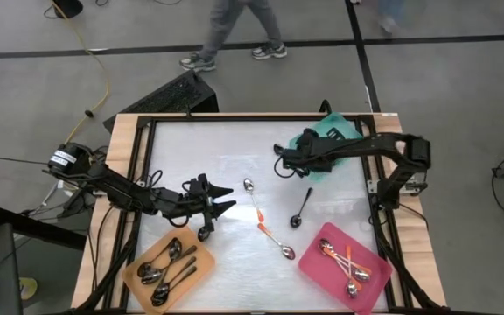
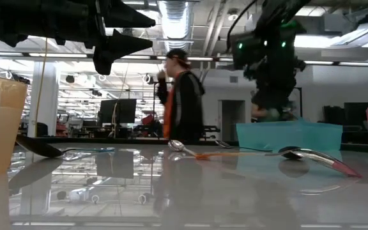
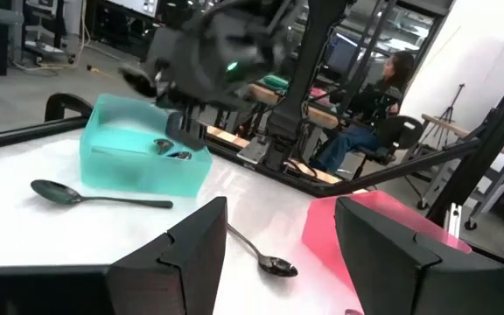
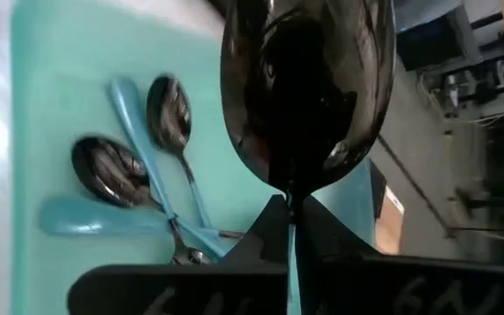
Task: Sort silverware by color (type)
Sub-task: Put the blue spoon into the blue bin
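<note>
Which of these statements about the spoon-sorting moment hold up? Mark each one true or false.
1. The right end effector is shut on a spoon above the teal tray. True.
2. The left end effector is holding a spoon. False: its fingers stand open and empty over the table.
3. The orange tray holds all-silver spoons. True.
4. The pink tray is empty. False: orange-handled spoons lie in it.
5. No spoons are left loose on the table. False: a dark-handled spoon and orange-handled ones lie between the trays.
</note>
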Controlling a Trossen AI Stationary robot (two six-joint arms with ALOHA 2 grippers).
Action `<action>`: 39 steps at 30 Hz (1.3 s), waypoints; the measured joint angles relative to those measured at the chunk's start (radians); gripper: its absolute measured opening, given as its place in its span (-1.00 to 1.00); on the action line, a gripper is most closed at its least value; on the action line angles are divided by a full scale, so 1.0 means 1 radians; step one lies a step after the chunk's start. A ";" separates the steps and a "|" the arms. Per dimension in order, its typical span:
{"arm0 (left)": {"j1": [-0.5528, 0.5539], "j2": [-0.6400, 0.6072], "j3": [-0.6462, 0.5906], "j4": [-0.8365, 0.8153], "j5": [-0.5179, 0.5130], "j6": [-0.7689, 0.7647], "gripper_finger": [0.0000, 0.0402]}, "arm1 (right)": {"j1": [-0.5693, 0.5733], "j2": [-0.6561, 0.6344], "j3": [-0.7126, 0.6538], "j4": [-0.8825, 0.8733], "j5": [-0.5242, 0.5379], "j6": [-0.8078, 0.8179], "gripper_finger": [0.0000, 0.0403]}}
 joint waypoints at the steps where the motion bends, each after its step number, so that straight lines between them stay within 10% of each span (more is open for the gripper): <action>1: 0.000 0.000 0.000 -0.001 0.000 0.000 -0.02 | -0.006 0.018 -0.001 -0.003 -0.003 -0.023 -0.96; 39: 0.001 0.000 0.000 -0.023 -0.010 -0.030 -0.02 | -0.068 0.172 -0.001 0.168 -0.195 -0.339 -0.67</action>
